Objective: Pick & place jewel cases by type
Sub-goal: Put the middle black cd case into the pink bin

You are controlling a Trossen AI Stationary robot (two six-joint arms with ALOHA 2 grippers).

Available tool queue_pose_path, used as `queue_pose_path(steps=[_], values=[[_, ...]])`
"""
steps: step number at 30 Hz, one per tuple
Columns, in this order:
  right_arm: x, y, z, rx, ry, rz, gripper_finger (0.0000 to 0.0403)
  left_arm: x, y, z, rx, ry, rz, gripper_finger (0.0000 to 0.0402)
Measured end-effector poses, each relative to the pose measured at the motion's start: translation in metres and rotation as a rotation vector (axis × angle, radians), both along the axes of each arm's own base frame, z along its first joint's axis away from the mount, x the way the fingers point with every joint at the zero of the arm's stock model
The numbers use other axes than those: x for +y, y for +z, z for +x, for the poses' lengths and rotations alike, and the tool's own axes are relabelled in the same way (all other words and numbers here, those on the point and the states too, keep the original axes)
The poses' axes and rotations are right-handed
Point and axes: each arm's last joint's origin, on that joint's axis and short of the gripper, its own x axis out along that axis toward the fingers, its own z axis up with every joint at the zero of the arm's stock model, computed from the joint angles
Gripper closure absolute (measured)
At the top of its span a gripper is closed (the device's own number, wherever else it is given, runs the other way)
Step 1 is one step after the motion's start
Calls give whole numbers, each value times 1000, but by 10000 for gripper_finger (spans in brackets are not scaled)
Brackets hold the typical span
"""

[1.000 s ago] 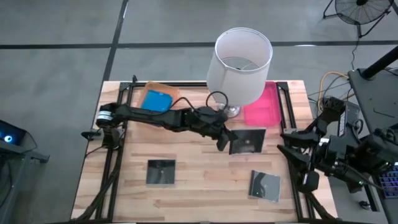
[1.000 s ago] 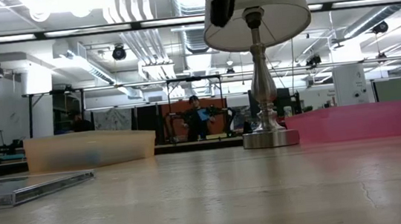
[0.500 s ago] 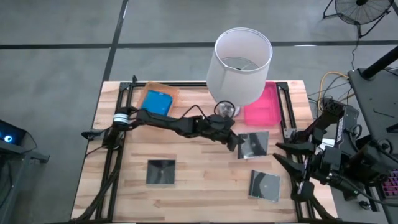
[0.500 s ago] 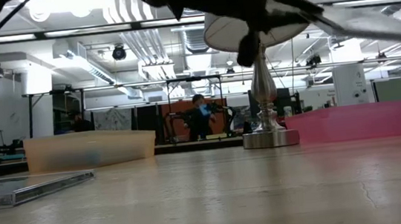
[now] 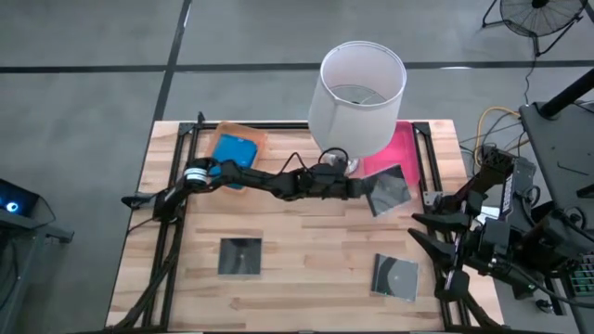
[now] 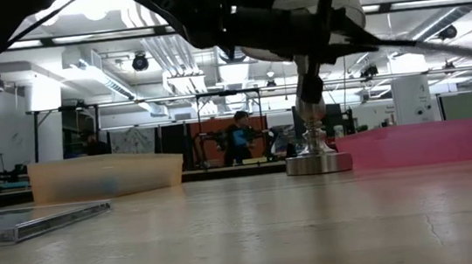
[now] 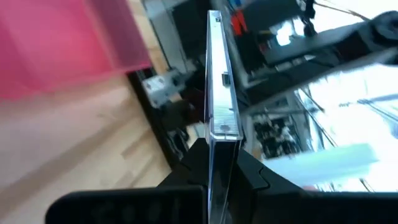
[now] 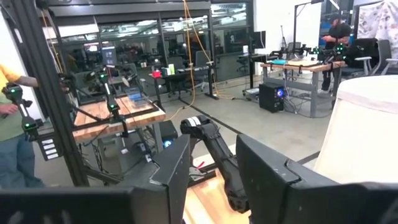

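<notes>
High view, left to right: a blue jewel case (image 5: 233, 150) is lying in the orange tray (image 5: 252, 133) at the table's far left corner. The left arm is reaching from the left edge across the table (image 5: 297, 255), and the left gripper (image 5: 362, 188) is clenching a dark square jewel case (image 5: 389, 192), holding it tilted off the wood just beside the near edge of the pink tray (image 5: 401, 148). In the left wrist view that case (image 7: 221, 93) is standing edge-on between the dark fingers (image 7: 194, 162), with the pink tray (image 7: 68, 43) to one side. A white-shaded lamp (image 5: 360, 89) is standing between the two trays, its shade overlapping the pink one. Two more dark cases are lying flat on the near half: one toward the left (image 5: 240, 256), one toward the right (image 5: 395, 276). The right gripper (image 5: 447, 252) is waiting off the table's right edge; in the right wrist view its fingers (image 8: 177, 165) are standing apart, grasping nothing.
</notes>
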Motion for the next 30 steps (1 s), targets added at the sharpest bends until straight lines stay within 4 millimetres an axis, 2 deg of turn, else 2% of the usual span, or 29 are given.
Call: queue_pose_path(steps=[15, 20, 26, 30], values=[[0, 0, 0, -1, 1, 0, 287, 10, -3, -1, 4, 236, -14, 400], [0, 0, 0, -1, 1, 0, 293, 12, 0, -1, -27, 239, -11, 400], [0, 0, 0, 0, 1, -3, 291, -10, 2, 1, -40, 183, 28, 400], [0, 0, 0, 0, 1, -1, 288, -31, -4, -1, -20, 106, 37, 400]])
